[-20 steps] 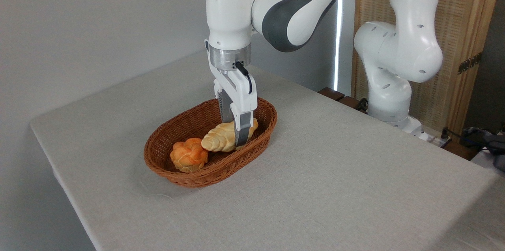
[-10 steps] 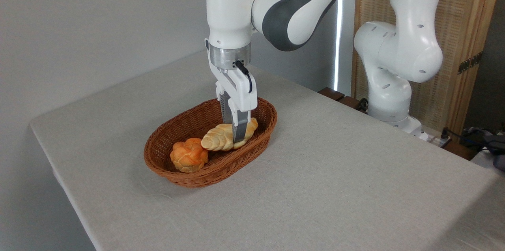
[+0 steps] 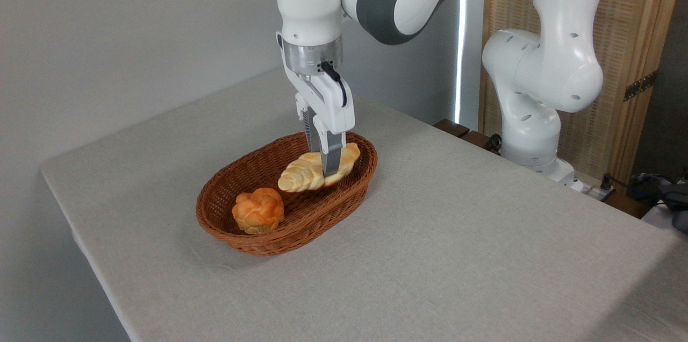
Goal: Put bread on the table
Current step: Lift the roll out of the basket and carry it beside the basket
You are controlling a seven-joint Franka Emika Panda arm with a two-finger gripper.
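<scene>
Bread (image 3: pixel 314 171) is hanging in the gripper (image 3: pixel 329 164), pinched right of its middle between the closed-in fingers, and I am seeing it clear of the basket floor, hovering over the rear half of the wicker basket (image 3: pixel 287 237) with its longer pale end drooping down-left toward the orange bun (image 3: pixel 258 210). From the fixed camera, the only view I am working with, I am judging the main risk to be that off-centre hold: the heavier free end is pulling down, so the loaf may be pivoting between the pads and could slip out and drop back among the wicker. I am also watching the tapered right tip, which is sitting near the basket's far rim; a sideways carry begun too low could be catching it there and dragging the basket across the table (image 3: pixel 484 234). The grey cloth to the right of the basket is looking open for a set-down. Compared with half a second ago, the arm is standing higher, the bread is lifting off the basket bottom where it was lying against the bun, and a gap is now showing between loaf and bun; the bun and basket are keeping their places.
</scene>
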